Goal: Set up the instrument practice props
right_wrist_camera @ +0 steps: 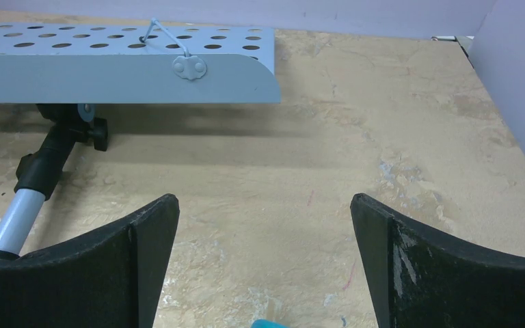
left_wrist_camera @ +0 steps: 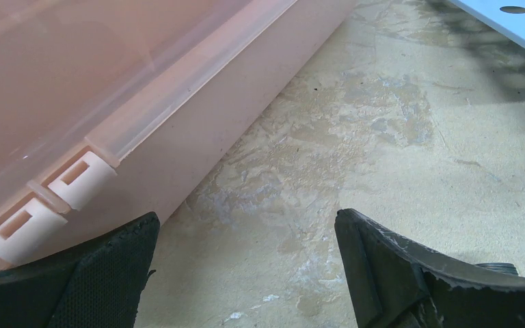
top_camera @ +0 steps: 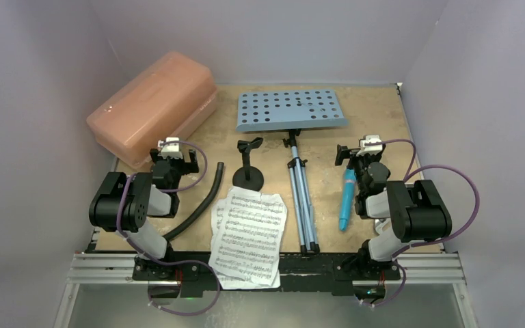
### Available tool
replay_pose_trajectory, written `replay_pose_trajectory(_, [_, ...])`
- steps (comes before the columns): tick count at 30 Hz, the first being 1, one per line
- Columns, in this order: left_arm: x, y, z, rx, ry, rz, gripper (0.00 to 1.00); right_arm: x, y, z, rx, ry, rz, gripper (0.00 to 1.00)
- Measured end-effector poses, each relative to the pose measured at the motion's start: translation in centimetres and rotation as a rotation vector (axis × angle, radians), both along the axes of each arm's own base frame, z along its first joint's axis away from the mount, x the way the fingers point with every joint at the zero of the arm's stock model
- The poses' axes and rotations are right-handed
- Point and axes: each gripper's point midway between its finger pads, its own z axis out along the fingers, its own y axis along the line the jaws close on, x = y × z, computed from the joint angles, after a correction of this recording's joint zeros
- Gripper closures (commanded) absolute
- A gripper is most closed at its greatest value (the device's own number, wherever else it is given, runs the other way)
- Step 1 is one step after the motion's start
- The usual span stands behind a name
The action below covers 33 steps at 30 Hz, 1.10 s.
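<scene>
Left hand (left_wrist_camera: pixel 246 225) and right hand (right_wrist_camera: pixel 265 205) both gape released, empty. The light-blue perforated music stand (top_camera: pixel 290 109) lies mid-bench (top_camera: pixel 376 116). The white sheet-music pages (top_camera: pixel 249 236) overhang the near edge, the short black round-based mic stand (top_camera: pixel 249 164) is upright, and the slim turquoise microphone (top_camera: pixel 346 198) lies toward the right edge.

Looking like a robotics lab test cell rather than a home or a music room. Sitting boxed in by plain lavender walls (top_camera: pixel 34 55) on the left, far and right. Showing a scuffed, stained tan tabletop (top_camera: pixel 383 130) in place of furniture. Carrying an aluminium rail (top_camera: pixel 102 270) along the near edge, with the left arm (top_camera: pixel 119 201) and the right arm (top_camera: pixel 417 208) mounted on it and purple cables (top_camera: pixel 477 199) looping from both. Displaying a light-blue perforated music stand (top_camera: pixel 291 109) lying flat like a staged prop.
</scene>
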Motion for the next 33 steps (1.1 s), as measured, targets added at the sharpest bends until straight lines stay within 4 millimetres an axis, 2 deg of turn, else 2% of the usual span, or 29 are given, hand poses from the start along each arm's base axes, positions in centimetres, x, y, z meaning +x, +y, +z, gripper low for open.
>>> replay_pose_trajectory(13, [0.0, -0.1, 0.0, 0.001, 0.000, -0.005, 0.01, 0.0, 0.0, 0.0, 0.000, -0.001, -0.001, 0.02])
replay_pose_trajectory(16, [-0.3, -0.6, 0.6, 0.002, -0.007, -0.035, 0.01, 0.0, 0.0, 0.2, -0.009, 0.005, 0.004, 0.02])
replay_pose_trajectory(17, [-0.6, -0.7, 1.2, 0.001, -0.012, -0.045, 0.01, 0.2, 0.2, 0.5, -0.015, 0.011, 0.012, 0.02])
replay_pose_trajectory(19, [-1.0, -0.9, 3.8, -0.006, -0.058, -0.053, 0.01, 1.1, 0.5, 2.1, -0.016, 0.014, 0.028, 0.02])
replay_pose_trajectory(24, [-1.7, -1.0, 12.9, -0.070, -0.188, -0.040, 0.01, 4.7, 1.1, 7.7, 0.110, 0.032, 0.033, 0.02])
replay_pose_trajectory(27, [-1.8, -1.1, 16.4, -0.108, -0.170, -0.033, 0.01, 5.4, 1.6, 8.8, 0.214, 0.080, 0.032, 0.02])
replay_pose_trajectory(30, [-2.1, -1.3, 17.8, -0.154, -0.110, -0.022, 0.01, 4.5, 1.9, 8.3, 0.306, 0.158, 0.017, 0.02])
replay_pose_trajectory(33, [-2.7, -1.3, 16.9, -0.205, 0.021, 0.009, 0.01, 3.6, 2.1, 7.9, 0.404, 0.247, -0.019, 0.02])
